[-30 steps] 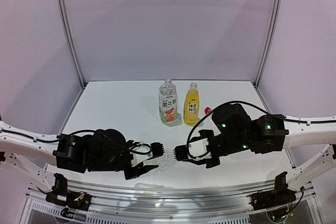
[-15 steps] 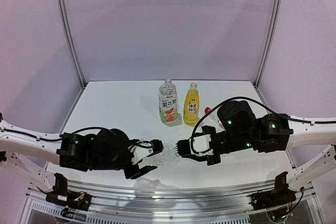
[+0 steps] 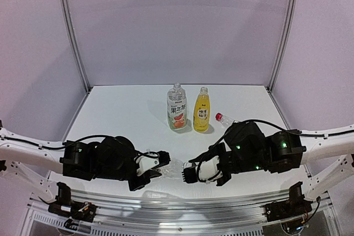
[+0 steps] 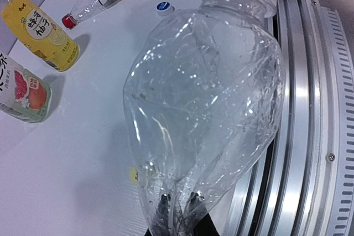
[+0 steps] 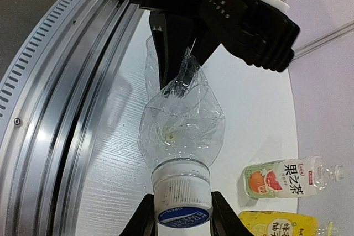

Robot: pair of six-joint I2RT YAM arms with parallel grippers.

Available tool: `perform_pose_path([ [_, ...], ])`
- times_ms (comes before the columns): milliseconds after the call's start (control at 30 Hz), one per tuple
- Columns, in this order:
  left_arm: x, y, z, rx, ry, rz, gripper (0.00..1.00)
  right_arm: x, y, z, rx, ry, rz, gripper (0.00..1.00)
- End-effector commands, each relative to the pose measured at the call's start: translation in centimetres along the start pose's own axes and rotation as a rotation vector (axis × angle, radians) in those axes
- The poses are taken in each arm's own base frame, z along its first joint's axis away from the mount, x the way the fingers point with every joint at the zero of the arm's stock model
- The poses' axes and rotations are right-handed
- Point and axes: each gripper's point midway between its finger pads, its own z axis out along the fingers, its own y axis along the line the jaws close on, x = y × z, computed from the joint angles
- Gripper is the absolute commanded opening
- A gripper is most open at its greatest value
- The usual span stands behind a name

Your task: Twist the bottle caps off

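By the table's [image 3: 119, 122] near edge the bottle [image 4: 204, 109] is pinched at its crumpled base by the left gripper [image 5: 185, 77] and its cap [image 5: 182, 198] clamped in the right gripper [image 5: 182, 216], so the cap is best turned squarely about the neck's axis, base held fast.

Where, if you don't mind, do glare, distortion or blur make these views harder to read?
Top external: the wide lens bows the frame posts, and the clear bottle nearly vanishes against the white table. Left wrist: glints streak the crumpled bottle, which fills the frame, and the rail glares. Right wrist: the blue-and-white cap is sharp; the rail shines too.
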Motion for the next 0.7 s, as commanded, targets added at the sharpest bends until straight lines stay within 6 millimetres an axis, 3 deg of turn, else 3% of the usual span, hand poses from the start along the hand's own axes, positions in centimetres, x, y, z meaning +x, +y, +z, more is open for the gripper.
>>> perform_pose_path([
  [0, -0.3, -0.9, -1.1, 0.054, -0.05, -0.003, 0.0, 2.9, -1.0, 1.0, 0.136, 0.185, -0.161, 0.27],
  [100, -0.4, -0.4, -1.3, 0.028, -0.052, -0.005, 0.0, 2.8, -1.6, 0.9, 0.185, 0.177, -0.14, 0.46],
  [167, -0.4, 0.0, -1.3, 0.005, -0.047, -0.006, 0.0, 1.5, -2.0, 0.0, 0.203, 0.1, -0.073, 0.57],
  [300, -0.1, 1.4, -1.4, -0.078, -0.044, -0.013, 0.0, -2.4, -3.6, -4.5, 0.237, -0.139, 0.179, 0.97],
  [400, 0.1, 2.8, -1.7, -0.164, -0.039, -0.017, 0.0, -3.8, -5.7, -7.8, 0.271, -0.233, 0.451, 0.99],
  [500, 0.1, 3.9, -1.9, -0.262, -0.027, 0.011, 0.0, -4.1, -6.2, -8.7, 0.261, -0.292, 0.602, 0.99],
  [600, 0.1, 5.0, -2.3, -0.384, -0.004, 0.069, 0.0, -2.1, -6.1, -7.0, 0.153, -0.229, 0.837, 0.99],
  [667, 0.1, 5.2, -2.3, -0.427, 0.008, 0.105, 0.0, 0.0, -5.7, -5.2, 0.095, -0.161, 0.964, 0.92],
])
